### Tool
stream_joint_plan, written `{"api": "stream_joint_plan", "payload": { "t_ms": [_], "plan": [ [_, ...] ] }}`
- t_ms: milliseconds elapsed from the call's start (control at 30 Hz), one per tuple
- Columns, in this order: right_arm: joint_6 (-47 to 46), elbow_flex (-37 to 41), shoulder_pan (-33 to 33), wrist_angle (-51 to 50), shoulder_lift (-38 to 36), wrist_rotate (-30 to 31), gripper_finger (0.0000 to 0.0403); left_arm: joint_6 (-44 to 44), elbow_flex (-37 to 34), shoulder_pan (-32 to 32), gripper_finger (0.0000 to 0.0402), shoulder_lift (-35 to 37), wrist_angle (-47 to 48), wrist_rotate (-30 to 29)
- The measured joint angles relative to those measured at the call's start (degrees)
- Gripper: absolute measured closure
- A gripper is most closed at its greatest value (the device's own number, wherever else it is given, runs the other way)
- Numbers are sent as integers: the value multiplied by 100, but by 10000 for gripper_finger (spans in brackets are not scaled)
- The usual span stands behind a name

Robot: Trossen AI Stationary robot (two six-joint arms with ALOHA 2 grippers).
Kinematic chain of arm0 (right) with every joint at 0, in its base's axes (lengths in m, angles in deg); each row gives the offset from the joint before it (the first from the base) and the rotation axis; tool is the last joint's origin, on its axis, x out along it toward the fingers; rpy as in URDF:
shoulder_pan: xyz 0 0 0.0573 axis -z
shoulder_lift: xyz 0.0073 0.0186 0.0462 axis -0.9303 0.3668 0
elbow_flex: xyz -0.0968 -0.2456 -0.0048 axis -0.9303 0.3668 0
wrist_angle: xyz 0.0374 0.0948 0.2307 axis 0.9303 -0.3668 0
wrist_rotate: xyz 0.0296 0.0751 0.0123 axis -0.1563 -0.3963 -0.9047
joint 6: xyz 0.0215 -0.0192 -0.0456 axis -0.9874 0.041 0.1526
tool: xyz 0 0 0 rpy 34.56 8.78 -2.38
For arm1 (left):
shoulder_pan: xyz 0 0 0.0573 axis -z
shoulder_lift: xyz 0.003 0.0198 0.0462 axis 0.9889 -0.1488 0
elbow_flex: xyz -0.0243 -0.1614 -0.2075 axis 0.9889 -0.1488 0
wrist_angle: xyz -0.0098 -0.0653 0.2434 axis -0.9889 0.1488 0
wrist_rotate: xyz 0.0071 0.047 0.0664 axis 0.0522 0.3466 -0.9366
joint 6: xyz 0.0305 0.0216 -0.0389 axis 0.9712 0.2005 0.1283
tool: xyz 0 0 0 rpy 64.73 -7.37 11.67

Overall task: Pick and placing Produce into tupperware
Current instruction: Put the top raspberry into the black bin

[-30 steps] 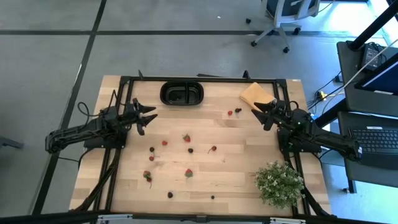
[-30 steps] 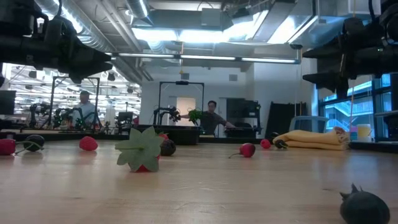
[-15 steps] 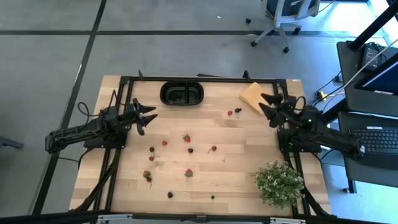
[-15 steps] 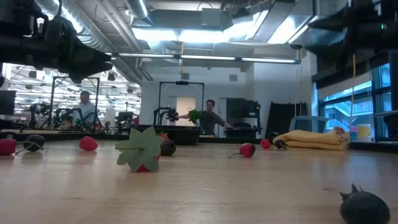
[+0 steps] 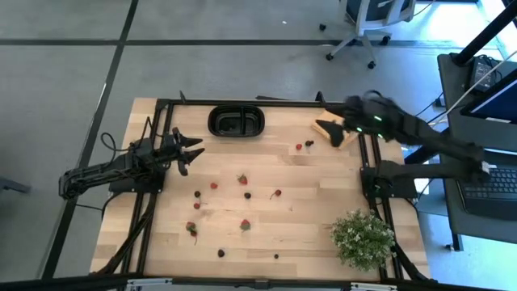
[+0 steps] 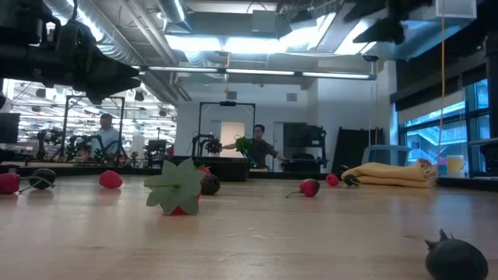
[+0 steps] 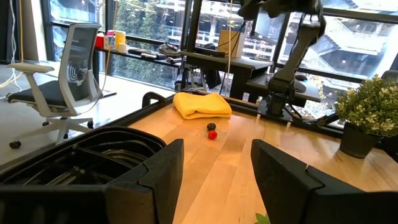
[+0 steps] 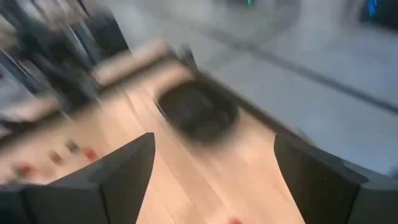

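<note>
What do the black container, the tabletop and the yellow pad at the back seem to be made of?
Black container: probably plastic, going by its glossy molded oval rim and two compartments.
Tabletop: light wood, apparently butcher-block, with visible plank seams and a satin sheen.
Yellow pad: likely folded cloth; its soft rounded edges and sagging folds show in the left wrist and low views.

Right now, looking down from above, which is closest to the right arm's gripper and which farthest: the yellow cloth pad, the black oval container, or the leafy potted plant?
From the right gripper:
1. Yellow cloth pad, directly beneath it at the table's far right corner.
2. Black oval plastic container, along the far edge, middle.
3. Leafy green potted plant, near right corner.
</note>
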Motion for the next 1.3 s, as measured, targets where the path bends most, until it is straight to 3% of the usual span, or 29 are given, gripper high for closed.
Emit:
{"api": "stream_joint_plan", "payload": {
  "t_ms": [233, 400, 533, 767, 1300],
  "plan": [
    [286, -1655, 272, -1904, 2273, -9, 73, -1, 0, 1, 220, 0, 0, 3],
    [586, -1996, 459, -2098, 3475, -837, 73, -10, 0, 0, 220, 0, 0, 7],
    [950, -1997, 472, -2184, 4193, -934, 73, -19, -2, 1, 220, -2, 0, 12],
    [1675, -1997, 485, -2279, 5040, -937, 73, -21, -1, -1, 220, 0, 0, 13],
    [1675, -1997, 672, -2180, 6106, -935, 73, -21, -2, 1, 220, 0, 0, 13]
  ]
}}
